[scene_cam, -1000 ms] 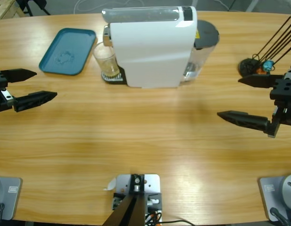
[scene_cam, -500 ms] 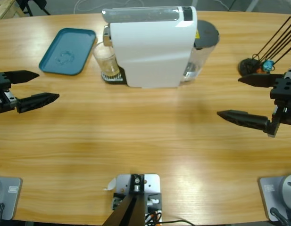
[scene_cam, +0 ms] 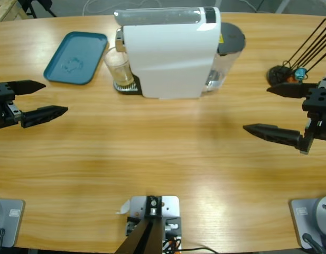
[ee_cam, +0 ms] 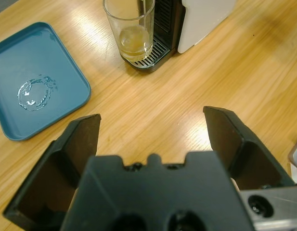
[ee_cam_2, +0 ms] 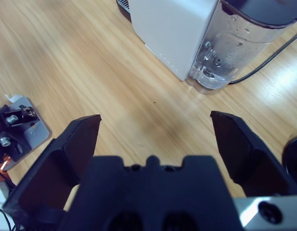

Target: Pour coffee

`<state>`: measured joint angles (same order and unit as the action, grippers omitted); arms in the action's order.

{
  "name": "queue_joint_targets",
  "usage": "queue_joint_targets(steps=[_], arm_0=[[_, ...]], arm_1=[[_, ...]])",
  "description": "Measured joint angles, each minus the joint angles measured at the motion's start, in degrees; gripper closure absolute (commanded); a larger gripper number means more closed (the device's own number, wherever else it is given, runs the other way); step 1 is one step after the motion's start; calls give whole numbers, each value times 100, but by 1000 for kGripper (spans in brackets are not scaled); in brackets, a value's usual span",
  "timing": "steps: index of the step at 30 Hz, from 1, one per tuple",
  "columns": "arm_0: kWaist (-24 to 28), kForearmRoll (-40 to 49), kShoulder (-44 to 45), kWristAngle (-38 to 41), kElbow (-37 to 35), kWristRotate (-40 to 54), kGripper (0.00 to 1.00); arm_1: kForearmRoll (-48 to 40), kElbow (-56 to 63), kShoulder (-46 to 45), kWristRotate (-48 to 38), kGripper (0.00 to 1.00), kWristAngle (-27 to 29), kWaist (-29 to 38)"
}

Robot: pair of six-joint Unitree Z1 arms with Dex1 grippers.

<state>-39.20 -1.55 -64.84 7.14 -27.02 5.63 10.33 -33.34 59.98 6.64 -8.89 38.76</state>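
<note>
A clear glass [scene_cam: 118, 69] [ee_cam: 130, 29] stands on the drip tray of the white coffee machine [scene_cam: 170, 53], at its left end. A shallow layer of amber coffee [ee_cam: 134, 42] lies in the glass's bottom. My left gripper [scene_cam: 50, 98] [ee_cam: 150, 131] hovers open over the table's left side, short of the glass and aimed toward it, holding nothing. My right gripper [scene_cam: 256, 109] [ee_cam_2: 155, 131] hangs open at the right side, facing the machine's water tank [ee_cam_2: 235, 43], with nothing between its jaws.
A teal tray [scene_cam: 76, 57] [ee_cam: 32, 82] lies left of the machine, with a ring of water drops on it. A black stand with thin rods [scene_cam: 283, 73] sits at the far right edge. A cable runs behind the machine.
The left gripper has crept a little to the right, toward the machine. The right gripper, glass and tray have stayed put.
</note>
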Motion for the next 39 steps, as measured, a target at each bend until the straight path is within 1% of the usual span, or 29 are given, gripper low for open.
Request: queue_joint_targets(steps=[11, 19, 27, 30, 33, 35, 39], arm_0=[[-17, -29, -85, 119, 0, 0, 66], [-391, -368, -655, 194, 0, -8, 55], [-420, -677, -660, -49, 36, -22, 69], [-418, -987, -743, -246, 47, -22, 73], [-302, -1632, -975, -331, 77, -17, 73], [-78, -2106, -1222, -4, 88, 23, 78], [398, -2928, -1880, 986, 112, 176, 110]], arm_1=[[0, 0, 0, 0, 0, 0, 0], [0, 1, 0, 0, 0, 0, 0], [-1, 1, 0, 0, 0, 0, 0], [-1, 1, 0, 0, 0, 0, 0], [-1, 1, 0, 0, 0, 0, 0], [-1, 1, 0, 0, 0, 0, 0], [-1, 1, 0, 0, 0, 0, 0]])
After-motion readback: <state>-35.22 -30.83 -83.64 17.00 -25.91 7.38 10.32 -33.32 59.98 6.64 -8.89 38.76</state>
